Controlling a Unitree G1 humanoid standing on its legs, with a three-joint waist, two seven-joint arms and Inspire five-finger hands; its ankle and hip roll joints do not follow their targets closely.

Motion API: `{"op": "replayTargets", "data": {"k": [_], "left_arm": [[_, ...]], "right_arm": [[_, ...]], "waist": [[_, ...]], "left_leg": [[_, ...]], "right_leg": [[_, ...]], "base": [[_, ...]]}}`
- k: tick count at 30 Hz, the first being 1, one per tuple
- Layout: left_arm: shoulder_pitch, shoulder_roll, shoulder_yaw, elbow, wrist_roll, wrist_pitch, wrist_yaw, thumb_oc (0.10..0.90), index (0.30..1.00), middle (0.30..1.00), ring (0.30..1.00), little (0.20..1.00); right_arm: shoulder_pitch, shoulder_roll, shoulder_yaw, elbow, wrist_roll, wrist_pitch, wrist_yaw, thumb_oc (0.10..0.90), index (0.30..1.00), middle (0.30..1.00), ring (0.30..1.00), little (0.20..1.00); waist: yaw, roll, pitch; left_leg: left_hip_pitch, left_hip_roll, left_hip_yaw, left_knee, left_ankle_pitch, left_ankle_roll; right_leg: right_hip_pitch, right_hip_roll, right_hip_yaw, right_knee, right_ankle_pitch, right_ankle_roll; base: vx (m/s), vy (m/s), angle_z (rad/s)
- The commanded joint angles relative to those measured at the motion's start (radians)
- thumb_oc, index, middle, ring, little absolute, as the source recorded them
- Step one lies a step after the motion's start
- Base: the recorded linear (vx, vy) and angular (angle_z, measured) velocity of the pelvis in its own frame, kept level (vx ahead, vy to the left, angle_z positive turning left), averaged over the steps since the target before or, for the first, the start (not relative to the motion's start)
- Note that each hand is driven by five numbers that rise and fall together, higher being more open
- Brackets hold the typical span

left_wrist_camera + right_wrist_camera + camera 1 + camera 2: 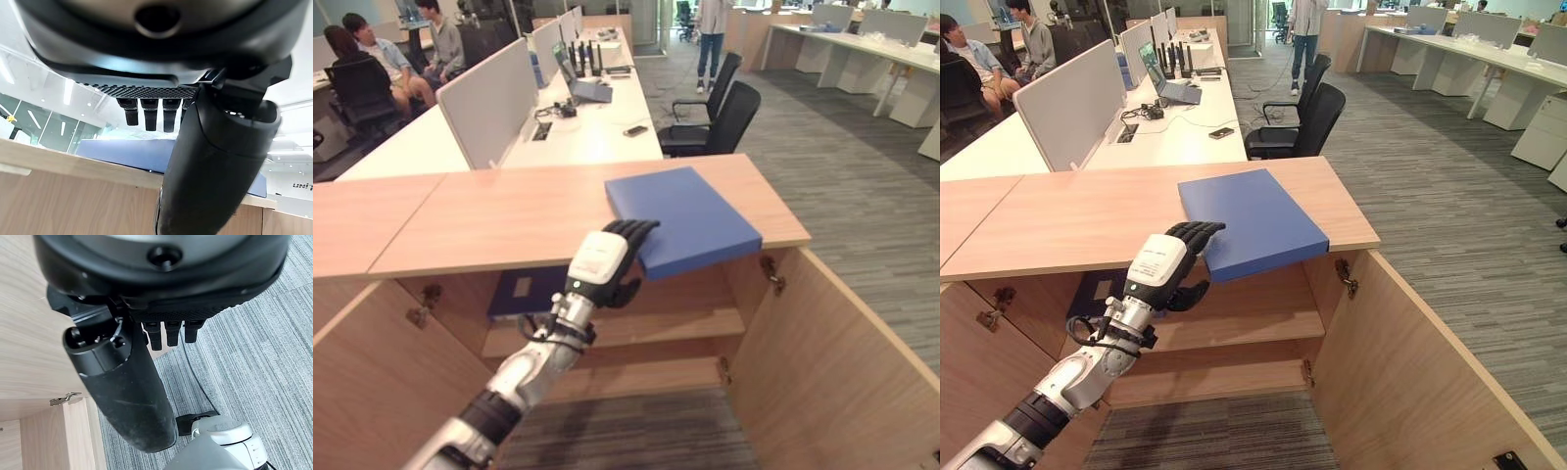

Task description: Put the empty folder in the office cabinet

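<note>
Folder [690, 217]: one, blue, flat on the cabinet's top surface [509, 217], one corner overhanging the front edge above the open cabinet [636, 328]. Left hand [612, 259] is placed at that edge, fingers extended over the folder's near side and thumb beneath, but the folder is not pinched. Two cabinet doors are swung open. A dark item [524, 291] is seen on the upper shelf in the eye views. Right hand [146, 377] is seen in its wrist view, over carpet [254, 342], fingers relaxed, nothing held.

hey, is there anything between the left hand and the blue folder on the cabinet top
Nothing: in the left eye view the left hand already has fingers just above the blue folder.
</note>
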Motion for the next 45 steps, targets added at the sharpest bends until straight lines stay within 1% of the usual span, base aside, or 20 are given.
{"op": "replayTargets", "data": {"k": [1,8,22,36,37,38,39,40,45], "left_arm": [[-0.21,-0.02,0.055,-0.017,0.015,-0.009,0.097,0.8,0.9,0.9,0.9,0.9],[-0.216,-0.014,0.052,-0.04,0.02,-0.012,0.099,0.8,0.9,0.9,0.9,0.9],[-0.252,-0.008,-0.022,0.06,0.054,-0.002,0.068,0.8,0.9,0.9,0.9,0.9],[-0.339,-0.046,-0.08,0.116,0.054,0.008,0.067,0.8,0.9,0.9,0.9,0.9],[-0.346,-0.049,-0.088,0.123,0.056,0.01,0.066,0.778,0.867,0.867,0.867,0.867],[-0.348,-0.051,-0.09,0.129,0.055,0.011,0.065,0.624,0.636,0.636,0.636,0.636],[-0.349,-0.052,-0.091,0.131,0.055,0.011,0.066,0.588,0.582,0.582,0.582,0.582],[-0.348,-0.055,-0.091,0.137,0.054,0.013,0.066,0.402,0.302,0.302,0.302,0.302],[-0.333,-0.062,-0.082,0.141,0.04,0.012,0.066,0.4,0.3,0.3,0.3,0.3]], "right_arm": [[-0.072,-0.013,0.039,0.056,-0.013,-0.028,-0.029,0.8,0.9,0.9,0.9,0.9],[-0.072,-0.012,0.042,0.059,-0.021,-0.026,-0.031,0.8,0.9,0.9,0.9,0.9],[-0.072,-0.021,0.041,0.06,-0.015,-0.026,-0.029,0.8,0.9,0.9,0.9,0.9],[-0.079,-0.025,0.047,0.064,-0.008,-0.026,-0.029,0.8,0.9,0.9,0.9,0.9],[-0.078,-0.025,0.048,0.065,-0.007,-0.026,-0.029,0.8,0.9,0.9,0.9,0.9],[-0.077,-0.025,0.047,0.066,-0.006,-0.025,-0.03,0.8,0.9,0.9,0.9,0.9],[-0.077,-0.025,0.047,0.066,-0.006,-0.025,-0.03,0.8,0.9,0.9,0.9,0.9],[-0.077,-0.025,0.045,0.067,-0.006,-0.025,-0.031,0.8,0.9,0.9,0.9,0.9],[-0.073,-0.024,0.04,0.073,-0.006,-0.023,-0.033,0.8,0.9,0.9,0.9,0.9]], "waist": [[-0.022,-0.033,-0.027],[-0.022,-0.032,-0.028],[-0.033,-0.031,-0.03],[-0.048,-0.028,-0.033],[-0.051,-0.028,-0.034],[-0.052,-0.028,-0.033],[-0.052,-0.028,-0.033],[-0.053,-0.028,-0.033],[-0.055,-0.028,-0.033]], "left_leg": [[0.02,0.016,-0.015,-0.002,-0.095,-0.048],[0.022,0.015,-0.016,-0.002,-0.096,-0.047],[0.025,0.014,-0.009,-0.002,-0.101,-0.046],[0.032,0.013,-0.001,-0.002,-0.104,-0.045],[0.033,0.013,0.0,-0.002,-0.104,-0.044],[0.033,0.013,0.001,-0.002,-0.104,-0.044],[0.033,0.013,0.001,-0.002,-0.104,-0.044],[0.034,0.013,0.003,-0.002,-0.104,-0.044],[0.036,0.013,0.005,-0.002,-0.105,-0.044]], "right_leg": [[0.042,-0.046,-0.042,0.006,-0.064,0.093],[0.042,-0.046,-0.042,0.006,-0.064,0.092],[0.042,-0.045,-0.037,0.006,-0.066,0.095],[0.042,-0.044,-0.032,0.006,-0.067,0.097],[0.042,-0.044,-0.031,0.006,-0.067,0.097],[0.042,-0.044,-0.03,0.006,-0.068,0.097],[0.042,-0.044,-0.03,0.006,-0.068,0.097],[0.041,-0.043,-0.029,0.006,-0.067,0.098],[0.042,-0.043,-0.027,0.006,-0.067,0.097]], "base": [[0.0,0.0,0.0],[0.0,0.0,0.0],[0.0,0.0,0.0],[0.0,0.001,-0.01],[0.0,0.0,0.0],[0.0,0.0,0.0],[0.0,0.0,0.0],[0.01,-0.001,-0.03],[0.0,-0.001,-0.02]]}}
